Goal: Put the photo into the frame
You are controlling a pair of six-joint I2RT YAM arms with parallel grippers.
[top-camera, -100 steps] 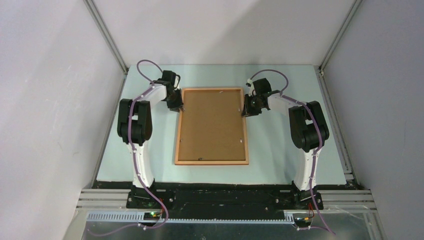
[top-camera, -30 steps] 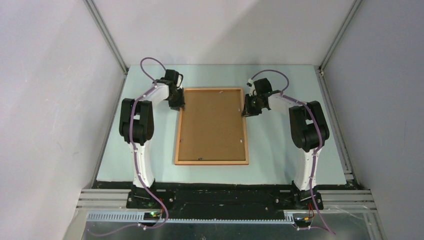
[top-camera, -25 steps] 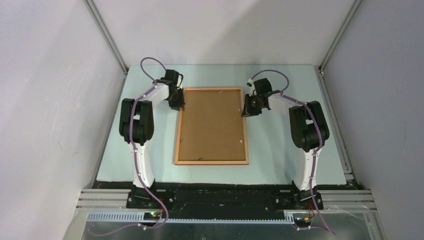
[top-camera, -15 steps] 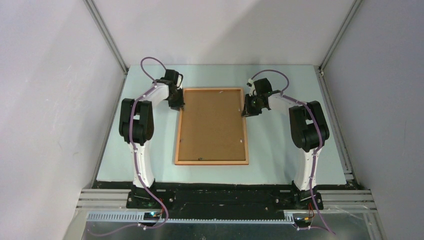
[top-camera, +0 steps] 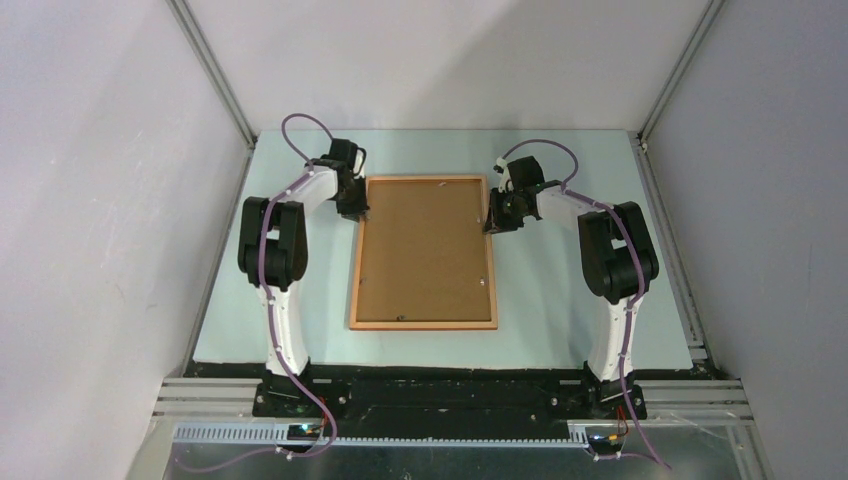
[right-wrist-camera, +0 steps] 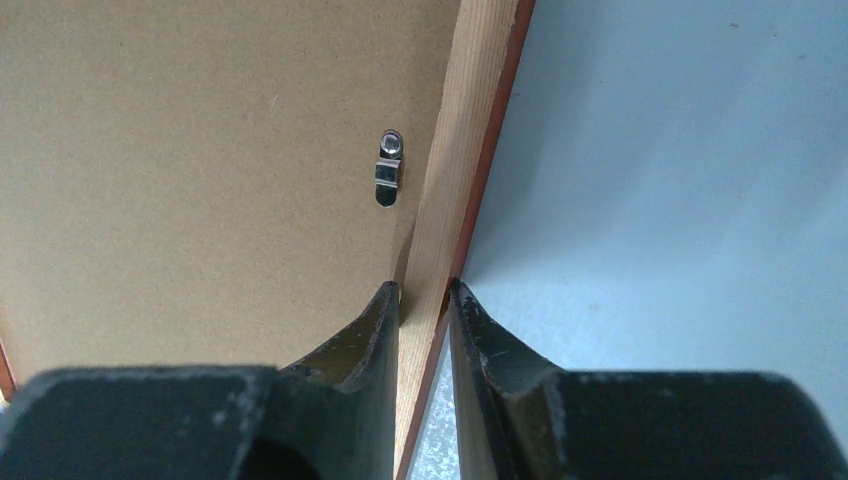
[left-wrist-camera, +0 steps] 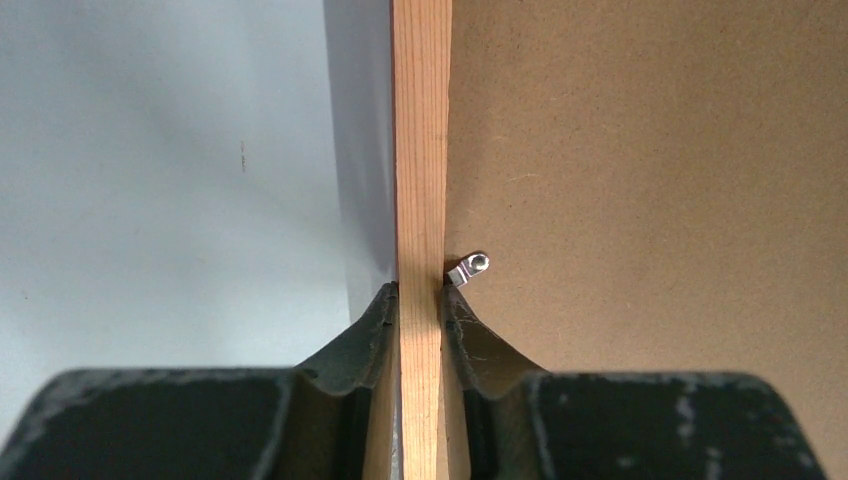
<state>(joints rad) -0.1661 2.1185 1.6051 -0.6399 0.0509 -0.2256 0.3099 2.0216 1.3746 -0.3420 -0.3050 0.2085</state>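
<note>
The frame (top-camera: 423,325) lies flat in the middle of the table, back side up, with a plain brown backing board (top-camera: 425,250) filling it. The photo is hidden. My left gripper (top-camera: 357,212) is at the far part of the frame's left rail. In the left wrist view the left gripper (left-wrist-camera: 421,292) is shut on the wooden rail (left-wrist-camera: 421,150), next to a small metal clip (left-wrist-camera: 468,269). My right gripper (top-camera: 494,222) is at the right rail. In the right wrist view the right gripper (right-wrist-camera: 425,288) pinches that rail (right-wrist-camera: 470,130) below another clip (right-wrist-camera: 388,170).
The pale green table top (top-camera: 560,300) lies bare on both sides of the frame. Grey walls enclose the cell on the left, back and right. Both arm bases stand at the near edge.
Since the earliest frame the left arm has shifted a little toward the far end of the left rail. The frame and the right arm have not moved.
</note>
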